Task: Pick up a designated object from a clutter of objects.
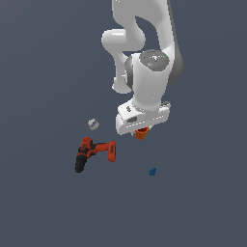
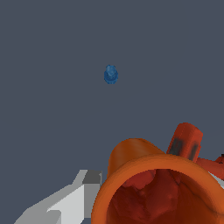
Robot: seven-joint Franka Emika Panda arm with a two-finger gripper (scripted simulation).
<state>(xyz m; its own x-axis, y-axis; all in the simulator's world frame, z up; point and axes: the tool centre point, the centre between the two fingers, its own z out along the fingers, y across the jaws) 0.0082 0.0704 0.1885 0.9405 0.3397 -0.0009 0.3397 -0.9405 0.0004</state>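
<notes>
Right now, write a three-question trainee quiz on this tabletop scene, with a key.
1. True or false: the orange cup sits at the hand.
2. Which object lies nearest the power drill in the exterior view: A) grey-white cube B) blue piece?
3. Fill in: the cup's opening faces the ____ camera.

Key: 1 true; 2 A; 3 wrist.

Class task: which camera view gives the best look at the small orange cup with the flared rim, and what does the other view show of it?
The wrist view: the small orange cup with the flared rim fills the foreground, open mouth and inside visible. The exterior view shows only a sliver beneath the white robot hand.
</notes>
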